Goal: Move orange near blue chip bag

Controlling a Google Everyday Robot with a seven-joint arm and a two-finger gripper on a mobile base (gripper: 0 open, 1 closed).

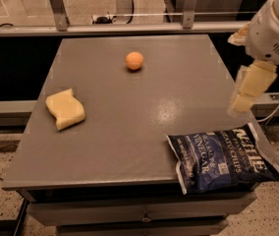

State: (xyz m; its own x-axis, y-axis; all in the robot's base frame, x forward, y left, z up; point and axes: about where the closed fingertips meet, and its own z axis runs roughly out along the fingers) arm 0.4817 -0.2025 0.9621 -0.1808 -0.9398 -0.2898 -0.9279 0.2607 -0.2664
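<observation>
Grey table (129,132), orange (134,60), blue chip bag (223,157), end effector (240,103) over right edge

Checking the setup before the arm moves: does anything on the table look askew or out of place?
Only the blue chip bag: it lies skewed at the near right corner of the table, hanging past the edges. The orange and sponge sit well on top. The claw hangs over the right edge.

Orange (134,60) well behind bag (223,161), claw (238,104) right
</observation>
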